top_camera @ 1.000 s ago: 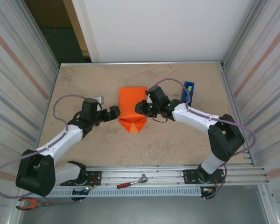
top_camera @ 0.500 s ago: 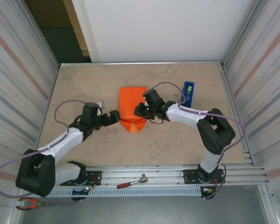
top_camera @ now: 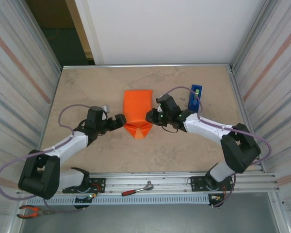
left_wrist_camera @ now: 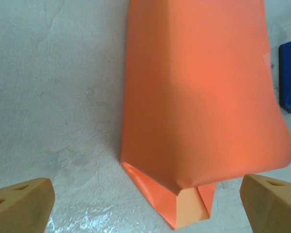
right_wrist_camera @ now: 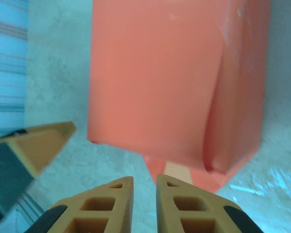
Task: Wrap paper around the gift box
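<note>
The orange paper lies folded round a low block at the middle of the table; the gift box is hidden inside it. Its near end is tucked into a pointed flap, seen close in the left wrist view. My left gripper stands open just left of that end, with nothing held. My right gripper sits at the package's right near corner. Its jaws are almost together, with nothing between them, and they point at the paper.
A blue tape dispenser stands right of the package, beside the right arm. A small grey camera sits on the left wrist. A ratchet and pliers rest by the near rail. Metal walls close both sides.
The right gripper's jaws have narrowed and its arm has swung, the elbow moving right. The left gripper has drifted slightly nearer. The package has not moved.
</note>
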You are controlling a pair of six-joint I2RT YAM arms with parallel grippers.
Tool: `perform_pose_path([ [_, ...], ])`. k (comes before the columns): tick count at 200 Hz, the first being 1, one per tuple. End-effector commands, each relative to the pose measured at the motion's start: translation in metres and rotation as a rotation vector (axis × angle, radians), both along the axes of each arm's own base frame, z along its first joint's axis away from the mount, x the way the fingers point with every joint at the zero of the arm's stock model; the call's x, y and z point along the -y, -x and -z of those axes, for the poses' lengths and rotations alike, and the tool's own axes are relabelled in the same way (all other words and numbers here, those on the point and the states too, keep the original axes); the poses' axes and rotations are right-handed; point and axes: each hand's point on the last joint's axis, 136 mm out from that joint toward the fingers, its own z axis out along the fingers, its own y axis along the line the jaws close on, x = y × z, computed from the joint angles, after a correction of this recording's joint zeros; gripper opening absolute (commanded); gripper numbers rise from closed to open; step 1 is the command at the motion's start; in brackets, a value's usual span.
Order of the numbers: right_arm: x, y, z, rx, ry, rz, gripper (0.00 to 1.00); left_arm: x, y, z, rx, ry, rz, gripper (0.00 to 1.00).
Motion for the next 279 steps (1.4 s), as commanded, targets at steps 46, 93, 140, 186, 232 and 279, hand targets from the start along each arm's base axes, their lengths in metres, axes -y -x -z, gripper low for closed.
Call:
perform_pose_path([
  [46, 0.008, 0.031, 0.058, -0.017, 0.089, 0.033, 0.0, -0.014, 0.025, 0.037, -0.09, -0.021, -0.068, 0.16],
  [93, 0.014, 0.014, 0.065, -0.027, 0.103, 0.047, 0.0, -0.014, 0.001, 0.05, -0.15, -0.108, -0.068, 0.16],
  [140, 0.0, 0.006, 0.069, -0.029, 0.089, 0.041, 0.0, -0.008, -0.023, 0.067, -0.208, -0.112, -0.078, 0.11],
  [186, -0.007, 0.001, 0.083, -0.045, 0.082, 0.054, 0.0, 0.004, -0.026, 0.076, -0.249, -0.067, -0.071, 0.07],
  [232, -0.006, 0.0, 0.1, -0.075, 0.095, 0.061, 0.0, 0.021, -0.023, 0.077, -0.243, -0.052, -0.022, 0.07],
  [279, -0.001, 0.001, 0.103, -0.084, 0.105, 0.069, 0.0, 0.043, -0.022, 0.065, -0.209, -0.035, 0.038, 0.07],
])
